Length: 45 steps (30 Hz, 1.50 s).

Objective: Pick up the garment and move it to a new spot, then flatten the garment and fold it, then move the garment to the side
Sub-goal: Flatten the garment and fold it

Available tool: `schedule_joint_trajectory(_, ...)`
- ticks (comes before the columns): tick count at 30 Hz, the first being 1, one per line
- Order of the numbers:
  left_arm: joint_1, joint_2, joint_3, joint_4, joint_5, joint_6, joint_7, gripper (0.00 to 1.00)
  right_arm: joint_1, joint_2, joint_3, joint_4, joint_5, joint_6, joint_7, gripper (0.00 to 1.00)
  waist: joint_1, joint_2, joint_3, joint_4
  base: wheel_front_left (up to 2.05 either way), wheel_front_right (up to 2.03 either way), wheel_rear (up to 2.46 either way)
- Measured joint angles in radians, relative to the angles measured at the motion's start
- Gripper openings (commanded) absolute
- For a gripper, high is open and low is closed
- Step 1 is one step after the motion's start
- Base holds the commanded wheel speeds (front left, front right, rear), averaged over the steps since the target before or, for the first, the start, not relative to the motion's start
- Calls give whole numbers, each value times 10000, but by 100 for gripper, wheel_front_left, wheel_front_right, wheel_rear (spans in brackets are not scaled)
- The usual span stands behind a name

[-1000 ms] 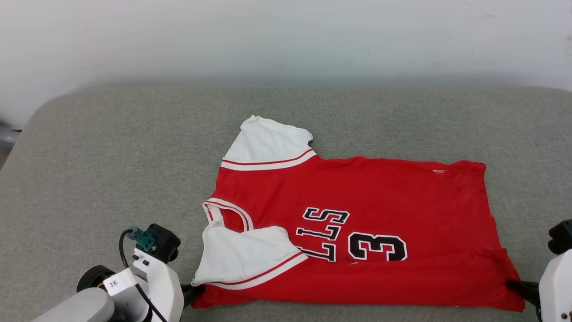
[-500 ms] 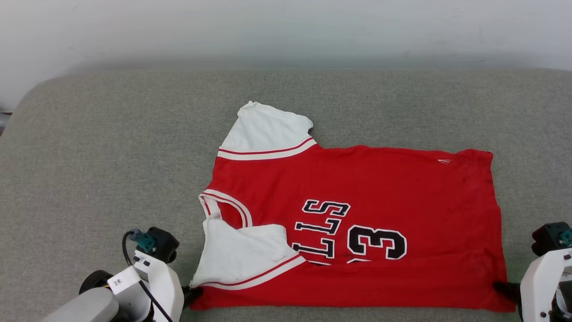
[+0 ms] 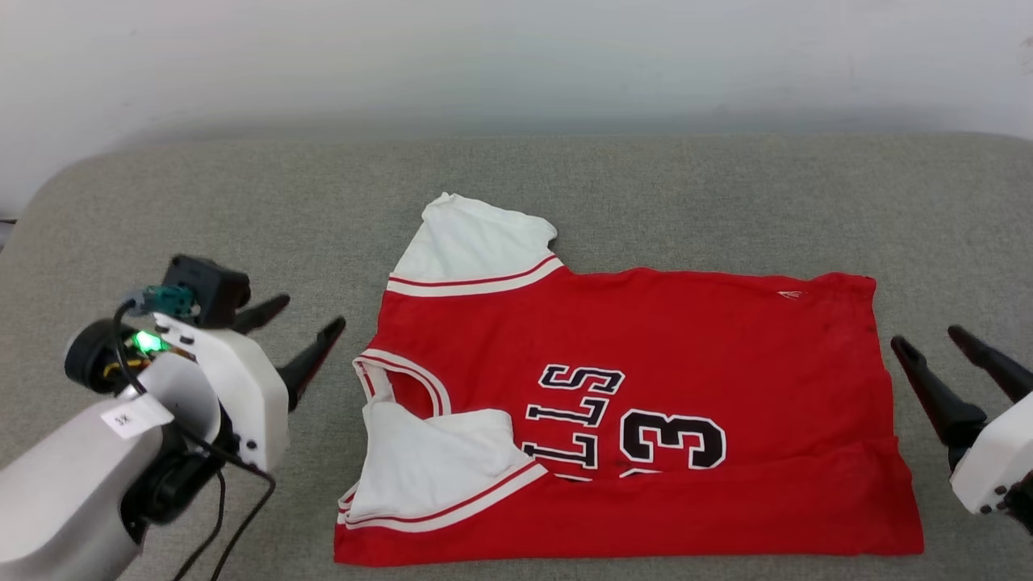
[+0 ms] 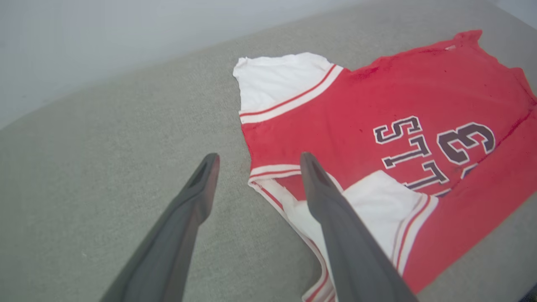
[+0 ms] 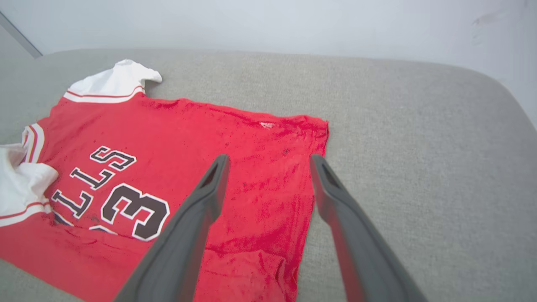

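Both claws had just released the red jersey [image 3: 646, 363]. The left claw [image 3: 309, 312] and right claw [image 3: 928, 337] now stood spread wide, empty, off either end of it. It lay on the grey cushion [image 3: 646, 186], near edge folded over, so that fold looked complete.

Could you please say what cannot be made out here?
- Head view: on the jersey, the first chest letters, hidden under its folded-over side and white sleeve.
- Head view: the small tag near the hem, too small to read.
- Left wrist view: part of the jersey's hem, cut off by the right edge.
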Motion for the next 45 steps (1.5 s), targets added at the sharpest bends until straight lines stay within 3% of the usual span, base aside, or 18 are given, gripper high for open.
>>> schedule_joint_trajectory(7, -1647, -575, 378, 414, 872, 257, -523, 100, -195, 1467, -1053, -1162, -1825, 0, -1833, 100, 0, 0, 596, -227, 0, 0, 0)
schedule_joint_trajectory(14, -3881, -1235, 360, 1622, 1361, -134, 255, 100, -316, 2349, -1243, -2176, -2556, 0, -2677, 100, 0, 0, 1575, -573, 0, 0, 0)
schedule_joint_trajectory(23, -6588, -1879, 61, 3609, 585, -1256, 3482, 100, -728, 2704, -920, -2844, -2861, 2, -2750, 100, 2, 0, 3024, -1199, 0, 0, 0)
schedule_joint_trajectory(31, -8211, -1937, -320, 4721, -105, -1588, 6608, 100, -1167, 2800, -746, -2936, -2869, 2, -2738, 100, 2, 0, 4169, -1797, 0, 0, 0)
schedule_joint_trajectory(43, -8764, -1933, -965, 5649, 174, -1668, 7841, 100, -1632, 2740, -495, -2617, -2669, 2, -2915, 100, 0, 0, 5159, -2231, 0, 0, 0)
schedule_joint_trajectory(44, -8763, -1942, -972, 5655, 86, -1678, 7858, 98, -1652, 2732, -499, -2587, -2635, 2, -2926, 100, 1, 0, 5164, -2220, 0, 0, 0)
schedule_joint_trajectory(45, -8759, -1946, -976, 5659, 19, -1684, 7843, 30, -1689, 2717, -499, -2556, -2585, 2, -2926, 100, 1, 0, 5159, -2211, 0, 0, 0)
